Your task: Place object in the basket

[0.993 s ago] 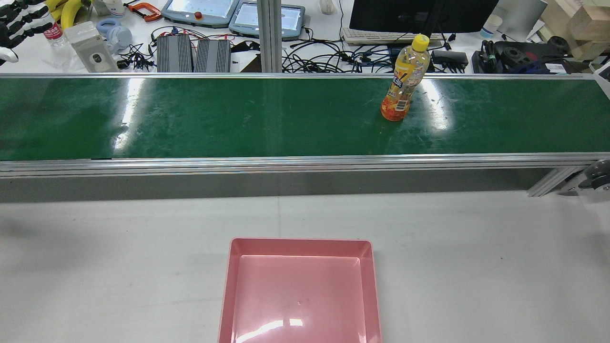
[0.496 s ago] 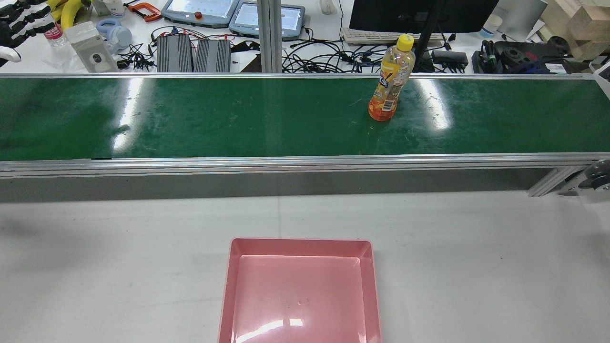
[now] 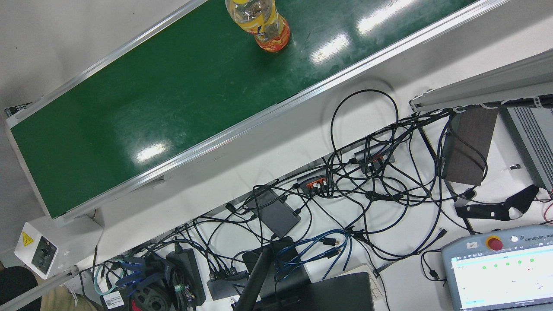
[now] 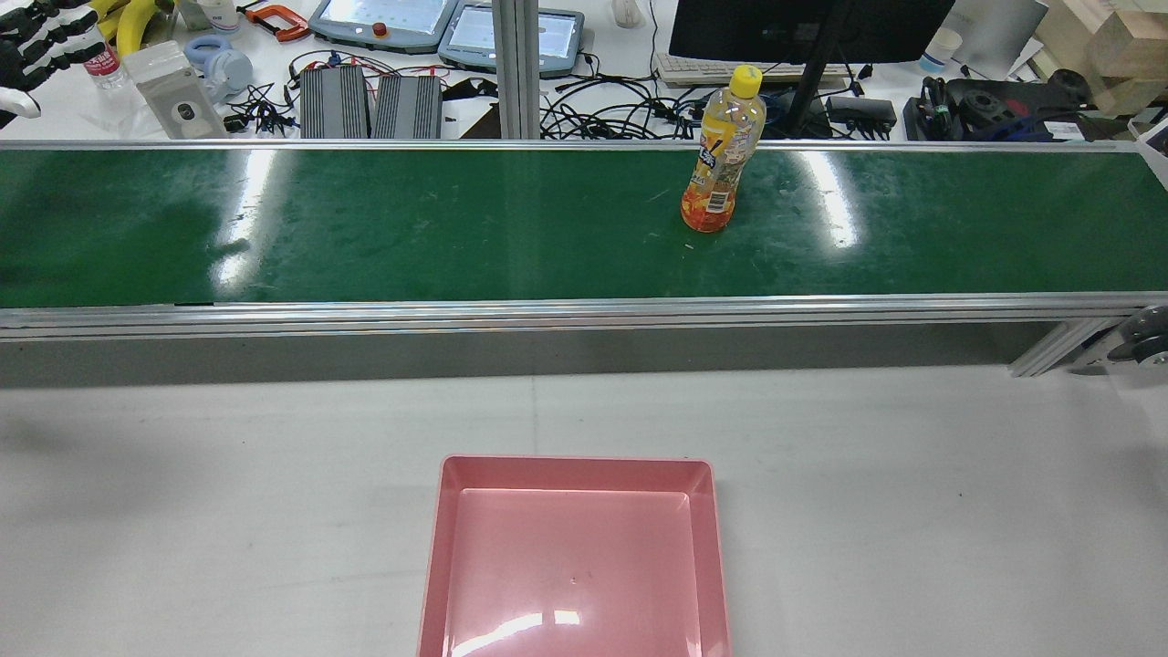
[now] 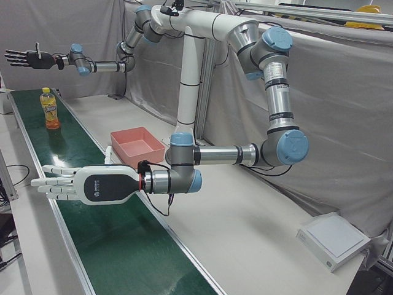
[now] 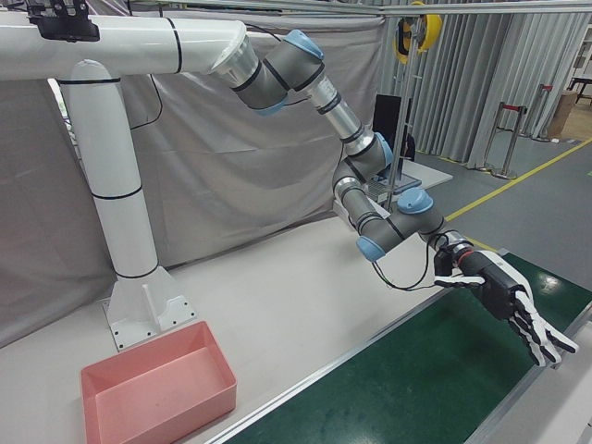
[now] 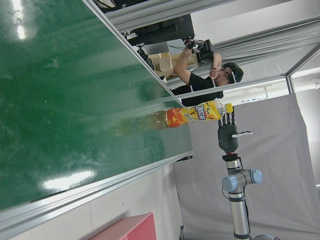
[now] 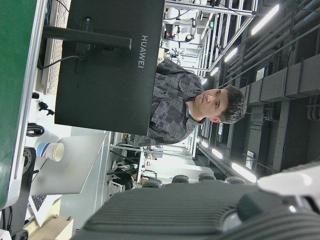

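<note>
An orange drink bottle with a yellow cap stands upright on the green conveyor belt, right of centre. The front view and the left-front view show the bottle too. The pink basket sits on the white table in front of the belt and holds nothing. My left hand hovers flat and open over the belt's left end, far from the bottle; in the rear view only the fingers show. My right hand is open over the other end. It shows beyond the bottle as a dark hand.
Behind the belt lies a desk with tangled cables, teach pendants and a monitor. A belt control box sits at one end. A person stands behind the monitor. White table surrounds the basket.
The bottle has travelled left along the belt, still upright. Both hands stay open and nearly still.
</note>
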`<state>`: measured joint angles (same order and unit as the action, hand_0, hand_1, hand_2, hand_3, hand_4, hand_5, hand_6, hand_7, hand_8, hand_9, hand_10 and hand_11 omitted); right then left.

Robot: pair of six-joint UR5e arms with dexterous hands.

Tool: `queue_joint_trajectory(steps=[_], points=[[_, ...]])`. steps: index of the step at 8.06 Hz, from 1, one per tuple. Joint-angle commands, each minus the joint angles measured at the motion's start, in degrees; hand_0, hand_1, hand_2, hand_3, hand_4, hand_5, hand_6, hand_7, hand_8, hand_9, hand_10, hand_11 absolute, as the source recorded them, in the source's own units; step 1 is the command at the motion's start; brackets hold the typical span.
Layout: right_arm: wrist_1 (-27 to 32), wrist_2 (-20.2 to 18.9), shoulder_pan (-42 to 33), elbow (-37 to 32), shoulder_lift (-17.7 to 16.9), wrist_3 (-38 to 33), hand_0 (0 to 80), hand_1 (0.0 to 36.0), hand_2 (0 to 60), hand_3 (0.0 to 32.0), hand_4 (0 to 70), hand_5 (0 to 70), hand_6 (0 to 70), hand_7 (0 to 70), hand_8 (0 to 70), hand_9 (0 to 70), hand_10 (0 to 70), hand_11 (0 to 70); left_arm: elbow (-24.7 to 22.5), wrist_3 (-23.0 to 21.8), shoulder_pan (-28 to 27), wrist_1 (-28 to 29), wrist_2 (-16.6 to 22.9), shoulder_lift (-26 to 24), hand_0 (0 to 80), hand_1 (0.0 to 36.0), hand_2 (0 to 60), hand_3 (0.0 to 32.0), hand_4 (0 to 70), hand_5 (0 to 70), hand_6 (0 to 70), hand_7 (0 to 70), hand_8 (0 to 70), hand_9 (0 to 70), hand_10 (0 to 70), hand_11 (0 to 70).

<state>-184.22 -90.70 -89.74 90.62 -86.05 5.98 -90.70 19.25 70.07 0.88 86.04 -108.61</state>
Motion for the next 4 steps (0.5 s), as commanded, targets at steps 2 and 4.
queue_joint_trajectory(steps=[2,4], points=[[0.00,0.00,0.00,0.00,0.00,0.00,0.0,0.0,0.0,0.0,0.0,0.0,0.0,0.0,0.0,0.0,0.0,0.0,0.35,0.00,-0.46,0.09,0.00,-0.20,49.7,6.4,0.0,0.0,16.9,10.0,0.0,0.0,4.3,8.4,8.3,13.1],[0.00,0.00,0.00,0.00,0.00,0.00,0.0,0.0,0.0,0.0,0.0,0.0,0.0,0.0,0.0,0.0,0.0,0.0,0.70,0.09,-0.64,0.09,0.00,-0.38,49.3,6.2,0.0,0.0,16.8,10.1,0.0,0.0,4.2,8.3,8.0,12.7]])
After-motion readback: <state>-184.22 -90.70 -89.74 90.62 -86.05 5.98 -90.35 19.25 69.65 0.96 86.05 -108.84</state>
